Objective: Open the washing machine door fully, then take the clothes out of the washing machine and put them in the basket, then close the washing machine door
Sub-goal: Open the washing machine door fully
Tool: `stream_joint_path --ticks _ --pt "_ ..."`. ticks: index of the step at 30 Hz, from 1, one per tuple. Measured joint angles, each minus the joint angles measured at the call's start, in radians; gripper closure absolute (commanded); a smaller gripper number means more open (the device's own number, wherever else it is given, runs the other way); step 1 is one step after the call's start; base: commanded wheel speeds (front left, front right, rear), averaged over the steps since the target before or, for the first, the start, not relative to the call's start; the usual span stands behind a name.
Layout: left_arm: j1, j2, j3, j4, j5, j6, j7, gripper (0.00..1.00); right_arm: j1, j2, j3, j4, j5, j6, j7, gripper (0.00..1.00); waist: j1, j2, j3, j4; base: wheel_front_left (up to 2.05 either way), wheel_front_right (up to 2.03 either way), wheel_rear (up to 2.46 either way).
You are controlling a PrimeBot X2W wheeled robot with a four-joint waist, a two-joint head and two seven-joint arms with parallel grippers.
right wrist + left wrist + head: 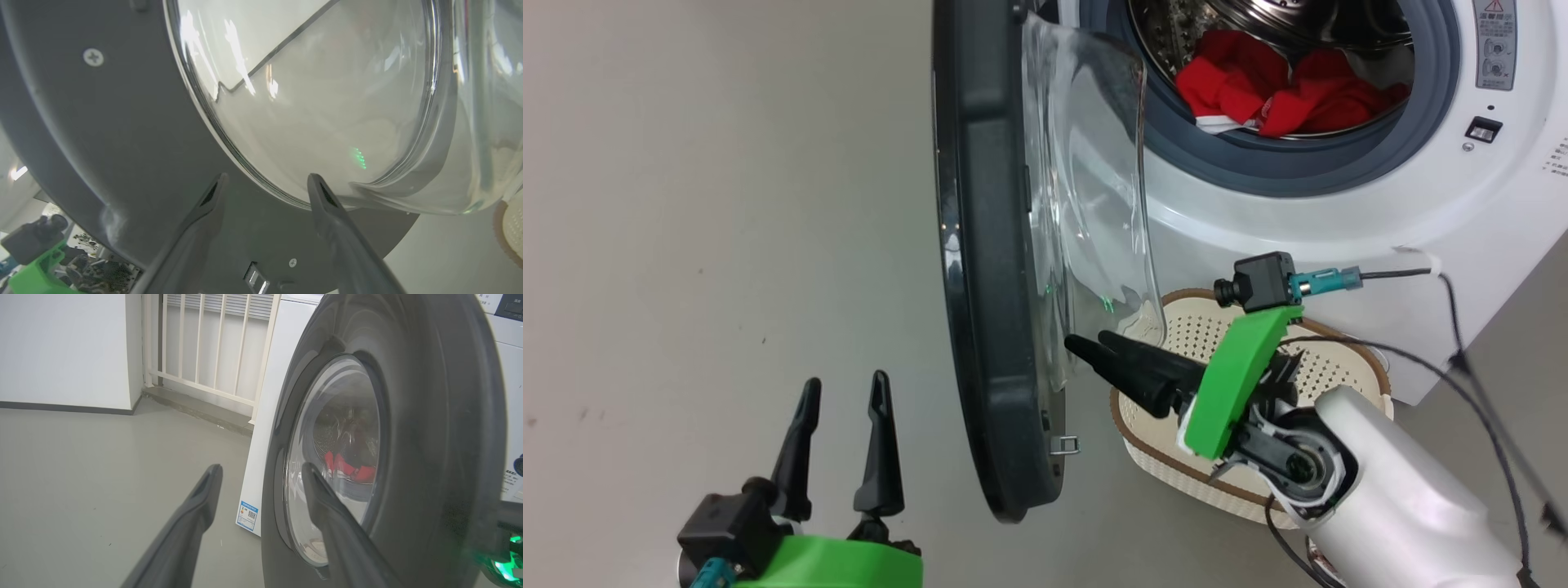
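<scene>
The washing machine door [980, 245] stands swung out, edge-on to the head view, its glass bowl [1094, 204] facing the white washing machine [1339, 204]. Red clothes [1282, 90] lie in the steel drum and show through the glass [351, 469] in the left wrist view. The cream basket [1339, 367] sits on the floor below the drum, partly under my right arm. My right gripper [1086, 347] is open, its tips close to the door's inner face [102, 122] at the lower edge of the bowl [327, 102]. My left gripper [845, 388] is open and empty, outside the door [429, 416].
Grey floor [727, 204] stretches left of the door. A metal latch hook [1066, 445] sticks out of the door's lower inner edge. A black cable [1486, 392] hangs by the machine's right corner. A white wall [61, 347] and railing [212, 343] stand behind the machine.
</scene>
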Motion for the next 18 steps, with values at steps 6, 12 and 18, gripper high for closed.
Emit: stream_joint_path --ticks 6,12,18 --pt "0.001 0.000 0.001 0.003 -0.004 0.000 0.000 0.00 -0.002 -0.033 0.085 -0.010 -0.343 0.010 -0.200 0.00 0.0000 0.0000 -0.007 -0.003 0.00 0.00 0.00" --pt "0.010 0.000 0.006 0.003 -0.004 0.000 0.000 0.00 -0.002 -0.032 0.036 0.051 -0.678 0.006 -0.375 0.00 0.0000 0.0000 -0.014 -0.016 0.00 0.00 0.00" --pt "0.021 0.000 0.008 0.002 -0.004 0.000 0.000 0.00 0.031 0.025 -0.077 0.072 -0.926 0.006 -0.464 0.00 -0.0001 0.0000 -0.020 -0.030 0.00 0.00 0.00"
